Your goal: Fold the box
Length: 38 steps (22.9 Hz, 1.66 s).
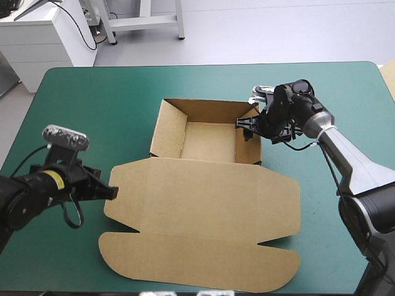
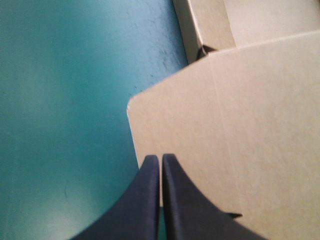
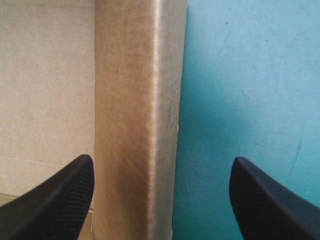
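The brown box stands as an open tray (image 1: pixel 210 143) with raised walls at the middle of the table. Its lid (image 1: pixel 203 213) lies flat toward the front edge. My left gripper (image 1: pixel 113 193) is shut, its tip over the lid's left corner (image 2: pixel 240 125); the board shows face-on under the fingers (image 2: pixel 150 200), not between them. My right gripper (image 1: pixel 252 129) is open and straddles the tray's right wall (image 3: pixel 135 100). One finger (image 3: pixel 60 200) is on the tray's inner side. The other finger (image 3: pixel 270 200) is outside, over the cover.
The teal-green cover (image 1: pixel 92 105) shows on every side of the box. The lid's front flap (image 1: pixel 197 262) reaches close to the table's front edge. A pale strip (image 1: pixel 389 74) shows at the table's right edge.
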Motion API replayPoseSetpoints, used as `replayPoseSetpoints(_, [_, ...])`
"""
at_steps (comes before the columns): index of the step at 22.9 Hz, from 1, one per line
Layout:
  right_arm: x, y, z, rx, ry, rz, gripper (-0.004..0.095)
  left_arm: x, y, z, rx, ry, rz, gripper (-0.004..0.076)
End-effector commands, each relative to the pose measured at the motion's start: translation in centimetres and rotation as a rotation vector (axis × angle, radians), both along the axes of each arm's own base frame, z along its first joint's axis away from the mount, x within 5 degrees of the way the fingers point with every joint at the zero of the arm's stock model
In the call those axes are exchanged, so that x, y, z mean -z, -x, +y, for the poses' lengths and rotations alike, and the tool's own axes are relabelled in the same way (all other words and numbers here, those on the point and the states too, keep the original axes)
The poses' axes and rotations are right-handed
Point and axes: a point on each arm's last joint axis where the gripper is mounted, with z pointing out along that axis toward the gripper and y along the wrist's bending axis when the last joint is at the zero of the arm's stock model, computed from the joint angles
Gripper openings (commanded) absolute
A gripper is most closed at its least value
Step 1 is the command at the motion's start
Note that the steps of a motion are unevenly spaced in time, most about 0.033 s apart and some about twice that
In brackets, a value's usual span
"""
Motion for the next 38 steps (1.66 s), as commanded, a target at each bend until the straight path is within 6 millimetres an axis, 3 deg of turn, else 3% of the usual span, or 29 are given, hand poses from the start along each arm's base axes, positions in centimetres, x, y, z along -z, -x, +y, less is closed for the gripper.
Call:
replayPoseSetpoints(1, [-1.3, 0.0, 0.0, -0.003, -0.026, -0.039, 0.0637, 2.0, 2.3, 0.7, 0.009, 0.061, -0.063, -0.0001])
replayPoseSetpoints(2, [-1.1, 0.0, 0.0, -0.006, -0.021, -0.026, 0.0611, 2.6, 2.7, 0.9, 0.01, 0.064, -0.063, -0.0001])
replayPoseSetpoints(4, [-0.2, -0.2, 0.1, -0.022, -0.006, 0.01, 0.0452, 4.8, 4.4, 1.6, 0.013, 0.074, -0.079, -0.0001])
replayPoseSetpoints(6, [-0.6, -0.3, 0.2, -0.029, -0.011, -0.006, 0.0275, 6.2, 5.6, 2.1, 0.015, 0.086, -0.107, -0.0001])
replayPoseSetpoints(8, [-1.8, -0.5, 0.3, -0.059, -0.012, -0.036, 0.0021, 7.3, 6.6, 2.5, 0.015, 0.093, -0.123, -0.0001])
replayPoseSetpoints(9, [-2.2, -0.5, 0.3, -0.06, -0.014, -0.04, -0.0018, 7.6, 6.9, 2.7, 0.015, 0.094, -0.126, -0.0001])
replayPoseSetpoints(13, [-5.1, -0.5, -0.3, -0.135, 0.055, -0.087, -0.0021, 7.9, 8.1, 3.2, 0.02, 0.104, -0.173, -0.0006])
replayPoseSetpoints(15, [-6.8, -0.8, -1.7, -0.126, 0.142, -0.147, -0.0021, 7.7, 8.3, 3.6, 0.016, 0.084, -0.204, -0.0008])
replayPoseSetpoints(17, [-9.1, -1.1, -4.9, -0.053, 0.262, -0.233, -0.0021, 7.6, 8.6, 3.8, 0.011, 0.067, -0.227, -0.0008])
replayPoseSetpoints(19, [-10.5, -1.2, -9.5, 0.049, 0.397, -0.271, -0.0021, 7.6, 8.7, 4.0, 0.009, 0.061, -0.237, -0.0008])
replayPoseSetpoints(20, [-10.7, -1.3, -13.0, 0.114, 0.48, -0.264, -0.0021, 7.6, 8.7, 4.0, 0.008, 0.061, -0.237, -0.0008])
replayPoseSetpoints(23, [-10.8, -1.0, -17.7, 0.167, 0.537, -0.23, -0.002, 7.6, 8.7, 4.0, 0.002, 0.066, -0.234, -0.0008])
replayPoseSetpoints(28, [-10.3, -0.9, -22.1, 0.257, 0.539, -0.213, -0.0019, 7.5, 8.7, 4.0, 0.003, 0.069, -0.239, -0.0008])
replayPoseSetpoints(32, [-8.5, -1.0, -26.0, 0.313, 0.557, -0.149, -0.0019, 7.5, 8.7, 4.0, 0.003, 0.07, -0.242, -0.0008])
replayPoseSetpoints(38, [-5.6, -1.5, -28.7, 0.292, 0.535, -0.047, 0.0044, 7.0, 8.4, 3.8, 0.009, 0.091, -0.304, -0.0008])
